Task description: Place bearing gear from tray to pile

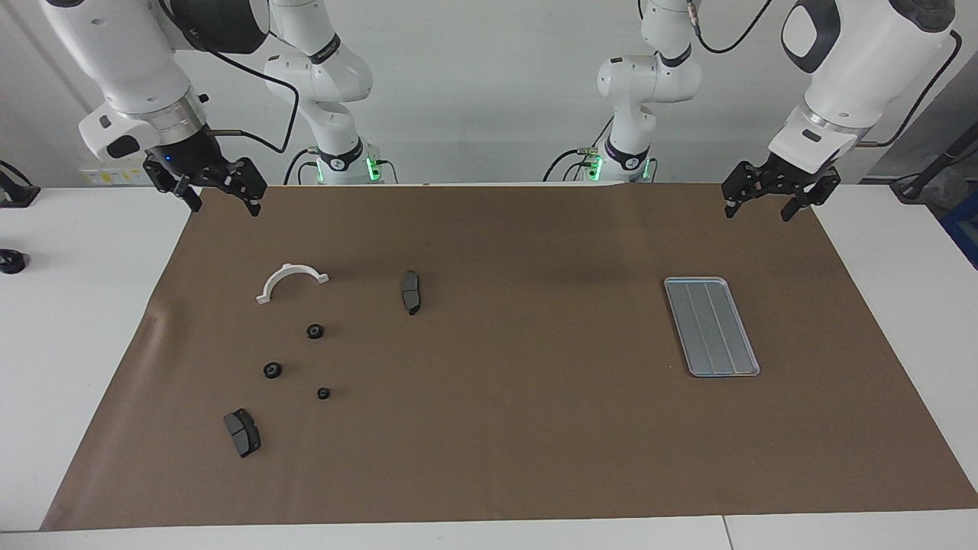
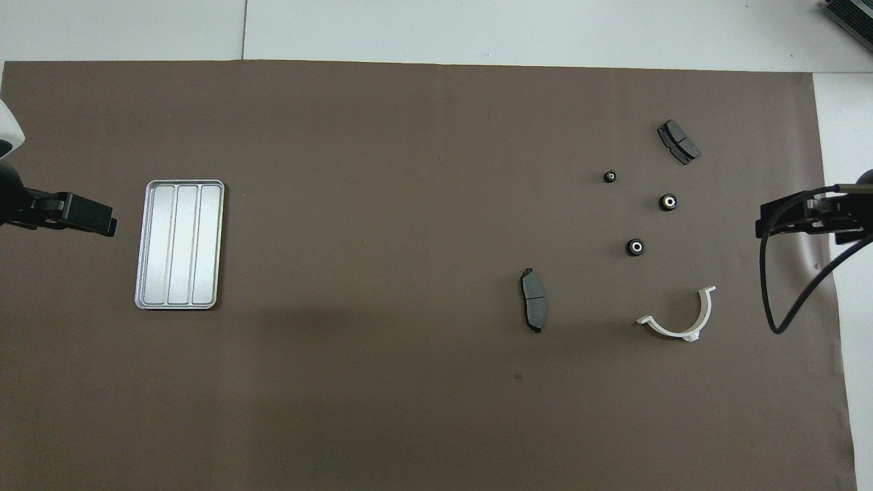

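Observation:
The silver ridged tray [image 1: 711, 326] lies on the brown mat toward the left arm's end, with nothing in it; it also shows in the overhead view [image 2: 181, 244]. The pile lies toward the right arm's end: a white half-ring bracket [image 1: 290, 281], two dark brake pads [image 1: 411, 292] [image 1: 242, 432] and three small black gears [image 1: 315, 331] [image 1: 273, 370] [image 1: 323, 393]. My left gripper [image 1: 758, 211] is open and empty, raised over the mat's edge by the left arm's base. My right gripper [image 1: 225, 205] is open and empty, raised over the mat's edge by the right arm's base.
The brown mat [image 1: 519, 428] covers most of the white table [image 1: 76, 321]. A small black object [image 1: 11, 261] sits on the table off the mat at the right arm's end. A black cable [image 2: 794, 286] hangs from the right arm.

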